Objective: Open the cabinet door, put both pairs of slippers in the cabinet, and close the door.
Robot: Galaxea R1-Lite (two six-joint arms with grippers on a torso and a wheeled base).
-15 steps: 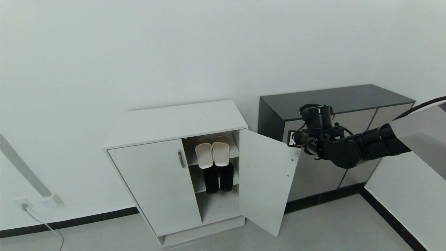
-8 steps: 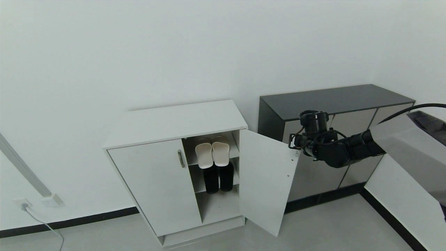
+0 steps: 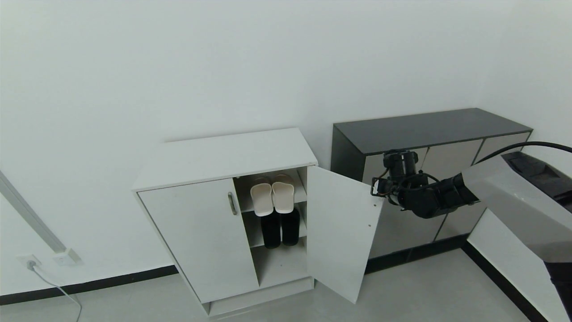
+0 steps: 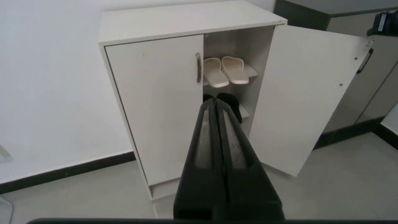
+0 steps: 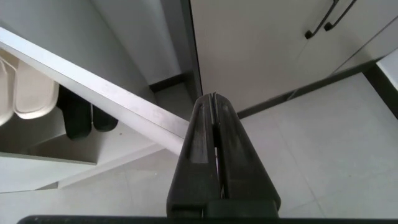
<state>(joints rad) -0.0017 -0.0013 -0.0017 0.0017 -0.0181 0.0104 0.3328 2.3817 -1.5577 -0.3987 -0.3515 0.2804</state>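
The white cabinet [image 3: 223, 156] stands against the wall, its left door [image 3: 201, 232] closed and its right door [image 3: 342, 228] swung open. Inside, white slippers [image 3: 272, 197] lie on the upper shelf and black slippers [image 3: 280, 230] on the shelf below. My right gripper [image 3: 375, 188] is shut at the open door's free edge, near its top corner; the door edge [image 5: 118, 99] runs just beyond the right gripper [image 5: 212, 99]. My left gripper [image 4: 216, 106] is shut and holds nothing, in front of the cabinet [image 4: 155, 93], higher than the white slippers [image 4: 230, 70].
A dark sideboard [image 3: 429, 127] with grey doors stands right of the cabinet, behind the open door and my right arm. A wall socket with a cable [image 3: 31, 264] is low at the left. Grey floor [image 3: 424, 290] lies open before both cabinets.
My right arm has come lower and its wrist has dropped slightly, with the gripper staying at the door's top corner. The door and slippers have not moved.
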